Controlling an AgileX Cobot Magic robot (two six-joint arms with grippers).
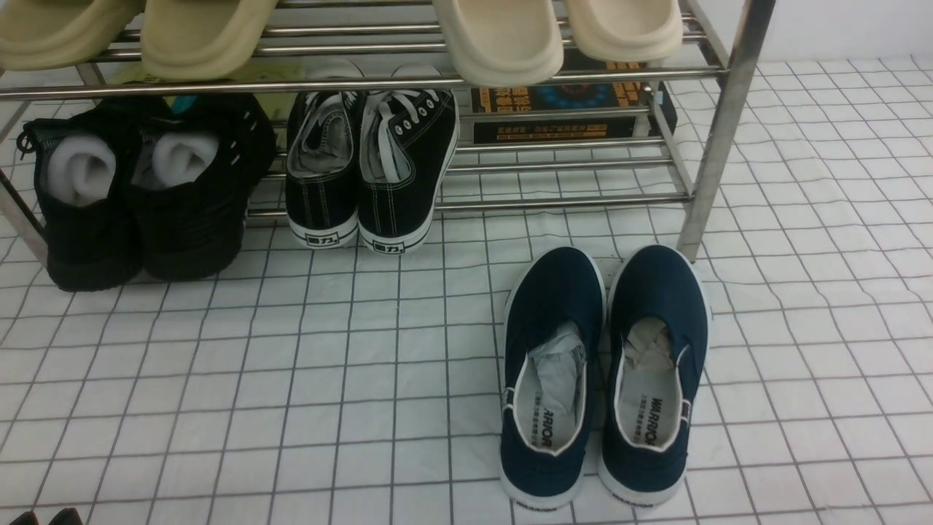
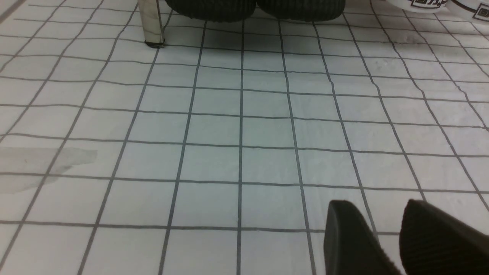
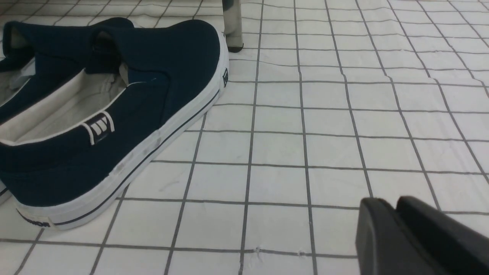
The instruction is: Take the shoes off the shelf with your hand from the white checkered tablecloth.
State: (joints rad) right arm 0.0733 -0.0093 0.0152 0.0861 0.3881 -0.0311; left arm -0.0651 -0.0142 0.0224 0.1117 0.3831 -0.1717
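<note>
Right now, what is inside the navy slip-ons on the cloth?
Crumpled pale paper stuffing fills the toe end of each of the navy slip-ons, and the white insoles printed WARRIOR show at the heels. Whatever lies further inside the toes is hidden by the uppers.

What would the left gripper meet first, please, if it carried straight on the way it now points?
Mostly bare white checkered tablecloth lies ahead of the left gripper. Beyond that, probably the ribbed soles of the all-black shoes at the shelf; depth is hard to judge, and a low path would meet cloth first.
</note>
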